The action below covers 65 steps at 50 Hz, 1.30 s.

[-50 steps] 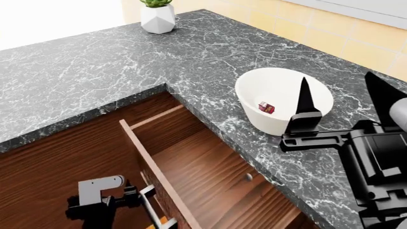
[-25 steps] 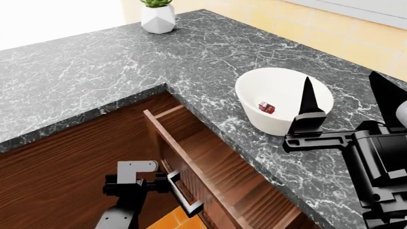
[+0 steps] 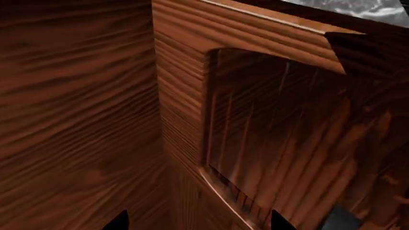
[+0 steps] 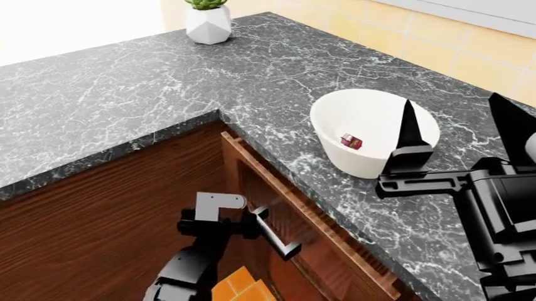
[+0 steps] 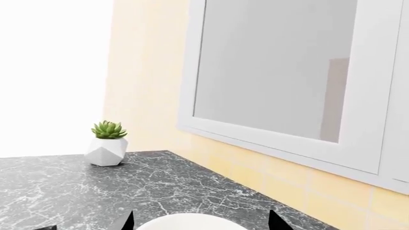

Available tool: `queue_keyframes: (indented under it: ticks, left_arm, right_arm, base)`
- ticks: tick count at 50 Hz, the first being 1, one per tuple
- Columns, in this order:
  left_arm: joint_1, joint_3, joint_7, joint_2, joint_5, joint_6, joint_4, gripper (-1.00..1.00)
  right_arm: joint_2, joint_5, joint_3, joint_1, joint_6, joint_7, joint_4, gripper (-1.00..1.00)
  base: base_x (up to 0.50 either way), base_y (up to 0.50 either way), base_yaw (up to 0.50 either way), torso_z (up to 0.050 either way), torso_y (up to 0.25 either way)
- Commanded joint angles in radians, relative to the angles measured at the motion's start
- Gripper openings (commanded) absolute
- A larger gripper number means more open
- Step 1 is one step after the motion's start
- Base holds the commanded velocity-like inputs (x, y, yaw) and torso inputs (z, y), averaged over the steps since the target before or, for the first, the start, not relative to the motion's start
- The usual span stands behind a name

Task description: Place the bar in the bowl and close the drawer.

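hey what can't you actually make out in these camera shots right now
- Left gripper: only its tips show at the left wrist view's edge; in the head view, the arm hides them.
- Drawer interior: hidden under the countertop.
- Bar: too small to read, head view.
- Bowl: only its rim shows, right wrist view.

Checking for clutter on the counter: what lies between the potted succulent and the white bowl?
Nothing: in the head view only bare dark marble countertop stretches from the small succulent in its white faceted pot to the plain white deep bowl.
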Motion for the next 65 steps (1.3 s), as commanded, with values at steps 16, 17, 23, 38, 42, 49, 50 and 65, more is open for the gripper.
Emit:
queue_keyframes:
  ticks: [16, 17, 23, 38, 42, 49, 50, 65]
  left_arm:
    - [-0.132, 0.722, -0.019, 0.02, -0.675, 0.193, -0.075, 1.0]
    - [-0.133, 0.724, -0.061, -0.023, -0.671, 0.193, 0.004, 1.0]
    - [-0.161, 0.757, -0.424, -0.364, -0.593, 0.194, 0.613, 1.0]
    - [-0.312, 0.771, -0.976, -0.989, -0.331, 0.081, 1.584, 1.0]
    - [-0.324, 0.765, -1.016, -1.07, -0.303, 0.067, 1.679, 1.0]
    - [-0.354, 0.743, -1.065, -1.157, -0.294, 0.047, 1.788, 1.0]
    - [-0.354, 0.742, -1.068, -1.163, -0.293, 0.046, 1.794, 1.0]
    - [-0.308, 0.739, -1.126, -1.274, -0.265, 0.117, 1.833, 1.0]
  right_arm:
    - [0.007, 0.001, 0.009, -0.007, -0.007, -0.009, 0.008, 1.0]
    - [0.008, 0.002, 0.01, -0.007, -0.006, -0.008, 0.008, 1.0]
    - [0.004, 0.007, 0.015, -0.001, 0.003, 0.001, 0.0, 1.0]
    - [-0.211, 0.188, 0.053, 0.171, 0.179, 0.003, 0.01, 1.0]
    - [-0.309, 0.269, 0.051, 0.229, 0.237, -0.009, 0.043, 1.0]
    - [-0.529, 0.379, 0.012, 0.28, 0.323, -0.041, 0.149, 1.0]
    - [-0.553, 0.383, 0.006, 0.273, 0.324, -0.046, 0.168, 1.0]
    - [-0.793, 0.351, 0.011, 0.067, 0.155, -0.384, 0.465, 1.0]
  base:
    - [0.0, 0.0, 0.0, 0.0, 0.0]
    - [0.0, 0.0, 0.0, 0.0, 0.0]
    - [0.0, 0.0, 0.0, 0.0, 0.0]
    - [0.0, 0.0, 0.0, 0.0, 0.0]
    - [0.0, 0.0, 0.0, 0.0, 0.0]
    - [0.0, 0.0, 0.0, 0.0, 0.0]
    - [0.0, 0.0, 0.0, 0.0, 0.0]
    - [0.0, 0.0, 0.0, 0.0, 0.0]
